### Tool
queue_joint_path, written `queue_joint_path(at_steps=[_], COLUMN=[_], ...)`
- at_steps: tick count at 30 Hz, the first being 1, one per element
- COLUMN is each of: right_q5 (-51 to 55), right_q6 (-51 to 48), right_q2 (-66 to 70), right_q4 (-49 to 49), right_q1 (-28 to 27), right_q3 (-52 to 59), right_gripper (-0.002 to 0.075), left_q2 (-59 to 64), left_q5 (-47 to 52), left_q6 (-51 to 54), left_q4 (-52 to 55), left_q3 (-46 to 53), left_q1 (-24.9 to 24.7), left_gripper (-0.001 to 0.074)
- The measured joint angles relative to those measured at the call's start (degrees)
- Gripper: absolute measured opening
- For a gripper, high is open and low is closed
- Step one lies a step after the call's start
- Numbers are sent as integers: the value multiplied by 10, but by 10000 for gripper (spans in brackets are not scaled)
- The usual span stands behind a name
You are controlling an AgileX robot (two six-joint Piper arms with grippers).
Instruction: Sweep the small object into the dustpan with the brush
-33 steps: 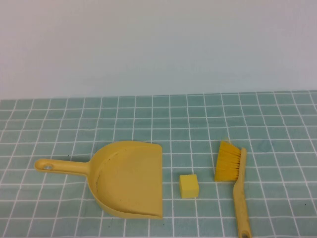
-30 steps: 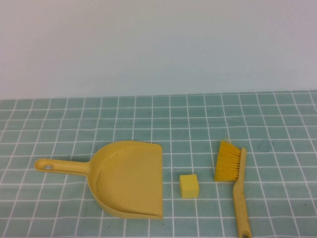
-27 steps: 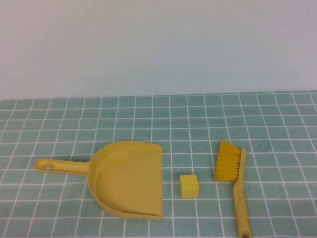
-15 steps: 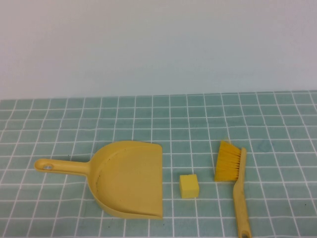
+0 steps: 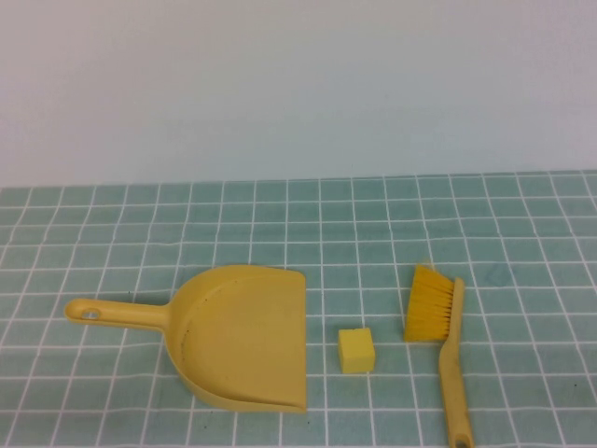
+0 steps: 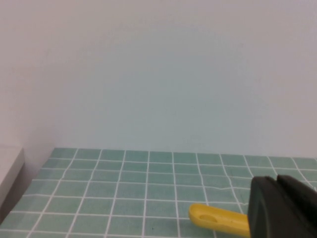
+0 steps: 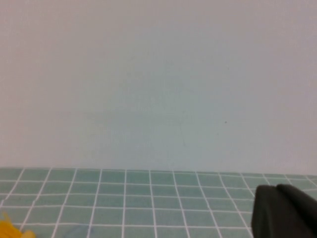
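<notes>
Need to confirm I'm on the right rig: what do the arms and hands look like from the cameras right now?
Little shows. The high view has no arm in it. Each wrist view catches only a dark, matte black, blocky piece of its own hand at the picture's edge: the left hand beside the mustard-yellow plastic dustpan handle, the right hand over the green tiled surface. No cables or markings visible.

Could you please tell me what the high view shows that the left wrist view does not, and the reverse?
Only the high view shows the small cube, the brush and the dustpan's scoop, with neither arm in sight. Only the left wrist view shows the left tool, shut, a dark shape low at the edge; the right tool, also shut, appears only in its own wrist view. Both share the dustpan handle's end, the green tiled surface and the pale wall.
</notes>
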Motion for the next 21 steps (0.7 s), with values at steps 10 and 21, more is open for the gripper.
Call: queue_joint_path(at_steps=[10,21], right_q5=[-54,-16], right_q6=[-2,42], right_q2=[0,0], right_q4=[1,3], right_q1=[0,0], right_q3=[0,-81], right_gripper=[-1,-1], left_q2=[0,0], left_q5=[-76,-82], left_q6=[-18,-56], left_q4=[-33,-78], left_q3=[0,-70], left_q1=[0,0], left_gripper=[0,0])
